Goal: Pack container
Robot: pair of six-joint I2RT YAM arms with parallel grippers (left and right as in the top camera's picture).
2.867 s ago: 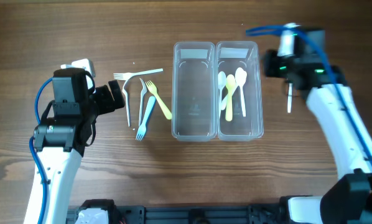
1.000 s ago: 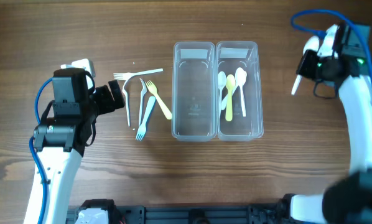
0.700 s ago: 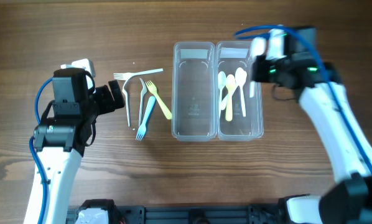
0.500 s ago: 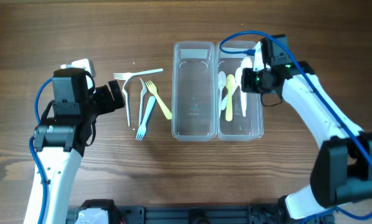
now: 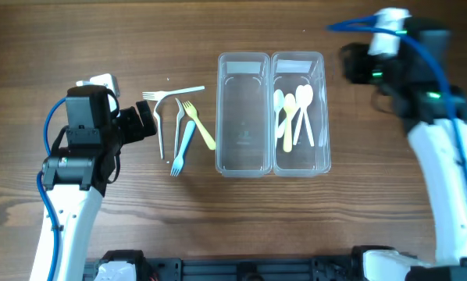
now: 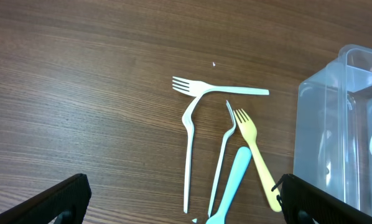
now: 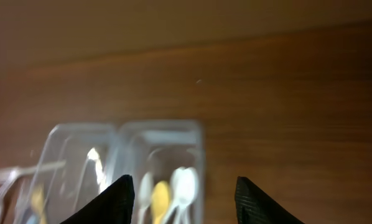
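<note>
Two clear containers stand side by side. The left container (image 5: pixel 242 117) holds nothing; the right container (image 5: pixel 326 109) holds several spoons (image 5: pixel 294 113), white and one yellow. Several forks lie left of them: white forks (image 5: pixel 175 94), a yellow fork (image 5: pixel 200 129) and a blue fork (image 5: pixel 183 144). My left gripper (image 5: pixel 149 121) is open and empty beside the forks, which also show in the left wrist view (image 6: pixel 220 89). My right gripper (image 5: pixel 349 64) is open and empty, up and right of the right container. The right wrist view is blurred and shows the spoons (image 7: pixel 170 193) below the gripper (image 7: pixel 183 199).
The wooden table (image 5: pixel 101 39) runs all round the containers. In the left wrist view the left container's corner (image 6: pixel 335 124) is at the right edge, close to the yellow fork (image 6: pixel 255 155) and blue fork (image 6: pixel 229 186).
My right gripper brought a white spoon from the right side over the right container, let it go there, and has pulled back up and to the right. The left arm has not moved.
</note>
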